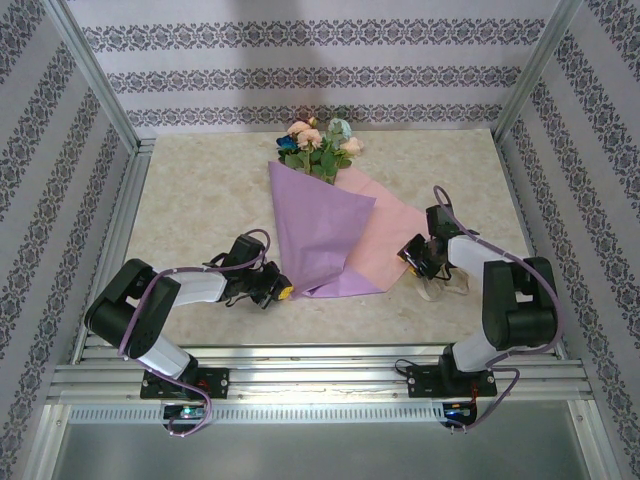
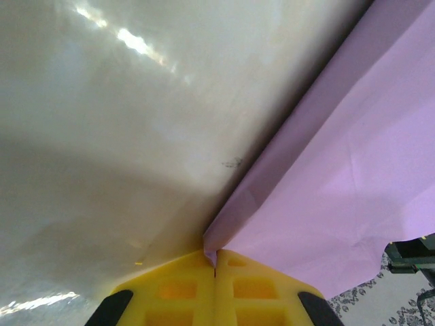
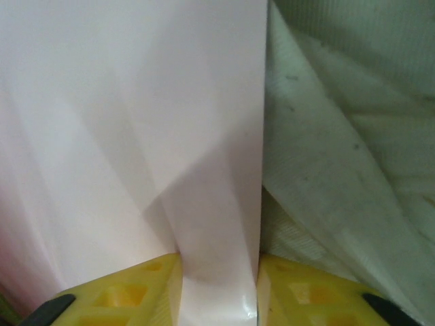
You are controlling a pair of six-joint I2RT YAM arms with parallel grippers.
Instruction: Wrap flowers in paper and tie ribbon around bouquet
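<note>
Left claw (image 2: 215,257) clamps a corner of the thin lilac-and-pink paper sheet (image 1: 318,232) — right claw (image 3: 219,272), jaws apart, straddles its pink edge.

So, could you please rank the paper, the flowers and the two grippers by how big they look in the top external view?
1. The paper, by far the largest.
2. The flowers, clearly smaller.
3. The left gripper and the right gripper look much alike, so I would not rank them against each other.
</note>
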